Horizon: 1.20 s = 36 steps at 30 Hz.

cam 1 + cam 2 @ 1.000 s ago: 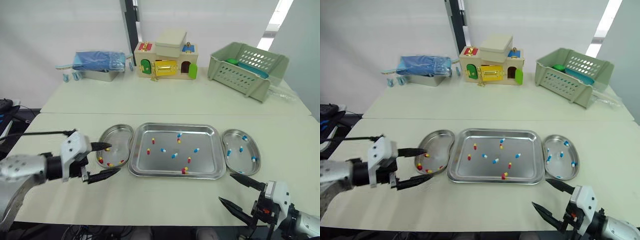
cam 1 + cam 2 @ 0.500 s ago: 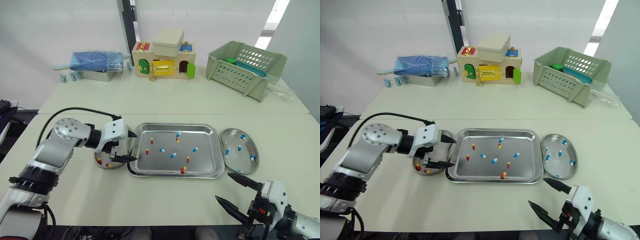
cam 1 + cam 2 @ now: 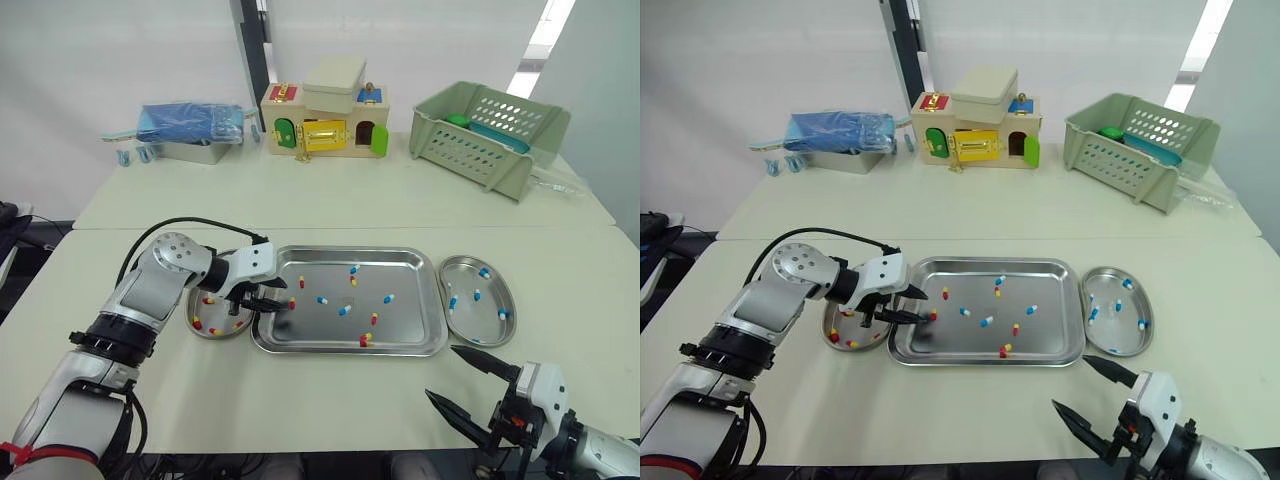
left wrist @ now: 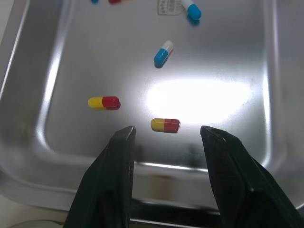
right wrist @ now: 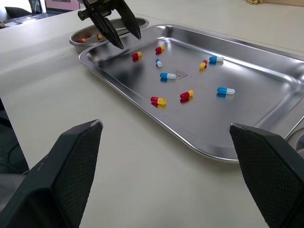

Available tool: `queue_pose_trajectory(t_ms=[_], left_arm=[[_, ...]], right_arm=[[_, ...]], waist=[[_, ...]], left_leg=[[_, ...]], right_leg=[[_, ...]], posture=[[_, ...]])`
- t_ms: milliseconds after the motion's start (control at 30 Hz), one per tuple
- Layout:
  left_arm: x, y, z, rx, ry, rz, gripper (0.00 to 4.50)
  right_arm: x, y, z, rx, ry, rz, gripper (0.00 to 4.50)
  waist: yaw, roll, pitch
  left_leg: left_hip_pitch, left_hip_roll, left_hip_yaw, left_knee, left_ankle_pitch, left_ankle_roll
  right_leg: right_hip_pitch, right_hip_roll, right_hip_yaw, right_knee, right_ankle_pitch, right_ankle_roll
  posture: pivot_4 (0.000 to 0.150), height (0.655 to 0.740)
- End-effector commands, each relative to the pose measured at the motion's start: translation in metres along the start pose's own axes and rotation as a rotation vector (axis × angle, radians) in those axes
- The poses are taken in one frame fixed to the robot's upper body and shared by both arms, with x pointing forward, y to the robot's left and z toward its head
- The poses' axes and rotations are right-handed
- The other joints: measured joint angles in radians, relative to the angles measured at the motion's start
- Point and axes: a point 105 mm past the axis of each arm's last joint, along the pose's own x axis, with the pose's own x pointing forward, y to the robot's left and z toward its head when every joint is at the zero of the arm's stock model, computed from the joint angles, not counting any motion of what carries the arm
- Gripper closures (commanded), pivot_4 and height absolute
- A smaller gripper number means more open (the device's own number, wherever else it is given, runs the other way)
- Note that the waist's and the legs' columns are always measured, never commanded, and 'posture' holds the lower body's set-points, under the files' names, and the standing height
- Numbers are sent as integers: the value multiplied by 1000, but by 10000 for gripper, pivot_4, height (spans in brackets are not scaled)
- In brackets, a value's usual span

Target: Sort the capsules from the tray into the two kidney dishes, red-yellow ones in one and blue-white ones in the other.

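A red-yellow capsule [image 4: 165, 125] lay near the tray's [image 3: 350, 251] left end, framed by my left gripper's [image 4: 166, 135] spread, empty fingers; I judged the pick at hand, needing a descent, a pinch, then the nearby kidney dish [image 3: 225, 318].

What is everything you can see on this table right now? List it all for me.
tray: one, steel, table centre
red-yellow capsules: five, loose in the tray
blue-white capsules: four, loose in the tray
left kidney dish: one, steel, left of the tray, holds several red-yellow capsules
right kidney dish: one, steel, right of the tray, holds several blue-white capsules
toy house: one, wooden with coloured doors, back centre
basket: one, pale green, back right
blue bundle: one, on a metal box, back left
left gripper: black, open, over the tray's left end
right gripper: black, open, near the table's front right edge
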Motion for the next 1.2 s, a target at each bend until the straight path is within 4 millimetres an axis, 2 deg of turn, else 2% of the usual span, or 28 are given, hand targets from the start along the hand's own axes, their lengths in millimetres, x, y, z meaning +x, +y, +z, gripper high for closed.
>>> queue_pose_trajectory(t_ms=[33, 433, 900, 1000, 1133, 1200], left_arm=[[1, 6, 7, 39, 7, 15, 21415], [16, 7, 7, 53, 37, -6, 21415], [20, 1, 5, 57, 75, -65, 21415], [20, -1, 5, 56, 75, -72, 27146], [20, -4, 3, 61, 79, -83, 39474], [20, -3, 3, 57, 81, -70, 39474]], right_arm=[[0, 3, 5, -20, -30, 8, 0], [-2, 8, 1, -12, -27, 8, 0], [0, 9, 1, -11, -29, 3, 0], [0, 10, 1, -11, -28, 2, 0], [1, 10, 2, -11, -29, 2, 0], [1, 10, 3, -10, -29, 2, 0]], waist=[[0, 0, 0], [0, 0, 0], [-1, 0, 0], [-1, 0, 0], [-1, 0, 0], [-1, 0, 0]], left_leg=[[0, 0, 0, 0, 0, 0], [0, 0, -1, 1, 0, 0], [0, 0, -1, 1, 0, 0], [0, 0, -1, 1, 0, 0], [0, 0, -1, 1, 0, 0], [0, 0, -1, 1, 0, 0]], right_leg=[[0, 0, 0, 0, 0, 0], [0, 0, 0, 0, 0, 0], [0, 0, 0, 0, 0, 0], [0, 0, 0, 0, 0, 0], [0, 0, -1, 0, 0, 0], [0, 0, -1, 0, 0, 0]], posture=[[1500, 7400], [1500, 7400], [1500, 7400], [1500, 7400], [1500, 7400], [1500, 7400]])
